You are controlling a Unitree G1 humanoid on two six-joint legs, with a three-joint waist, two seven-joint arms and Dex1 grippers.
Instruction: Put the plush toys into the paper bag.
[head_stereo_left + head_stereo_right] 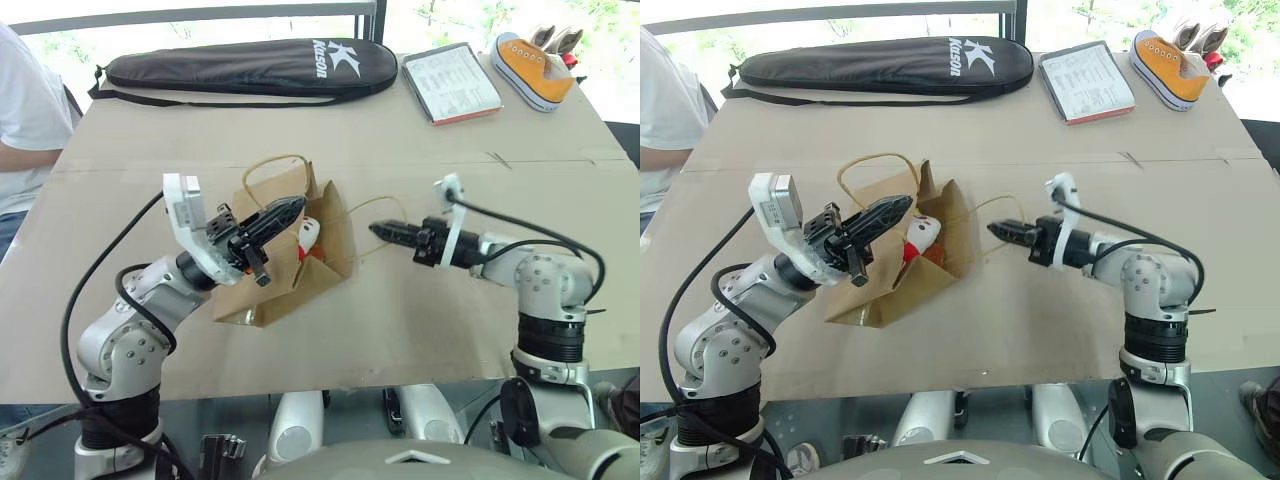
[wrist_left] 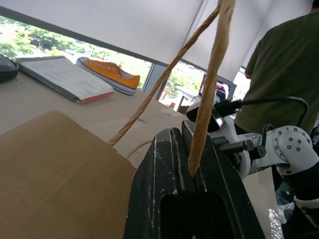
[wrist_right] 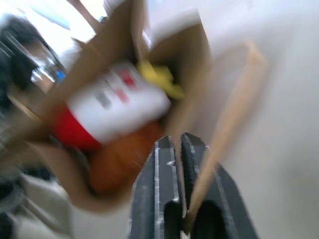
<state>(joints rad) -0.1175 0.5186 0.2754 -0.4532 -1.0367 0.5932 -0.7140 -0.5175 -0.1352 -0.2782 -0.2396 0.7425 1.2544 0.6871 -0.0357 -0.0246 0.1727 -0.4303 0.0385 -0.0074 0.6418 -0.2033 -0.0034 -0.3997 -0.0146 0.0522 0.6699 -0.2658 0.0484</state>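
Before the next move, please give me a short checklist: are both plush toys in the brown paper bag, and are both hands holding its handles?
1. White plush toy with red end in the brown paper bag: ok.
2. Orange-brown plush toy in the bag: ok.
3. Left hand shut on a twisted paper handle: ok.
4. Right hand shut on the other handle: ok.
5. Bag upright: not ok, it lies tilted on the table.

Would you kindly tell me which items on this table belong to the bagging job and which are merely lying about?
Belonging to the job:
- paper bag
- white and red plush toy, in the bag
- orange-brown plush toy, in the bag
- bag's loop handles, one in each gripper's jaws

Just lying about:
- black racket case
- booklet
- orange sneaker
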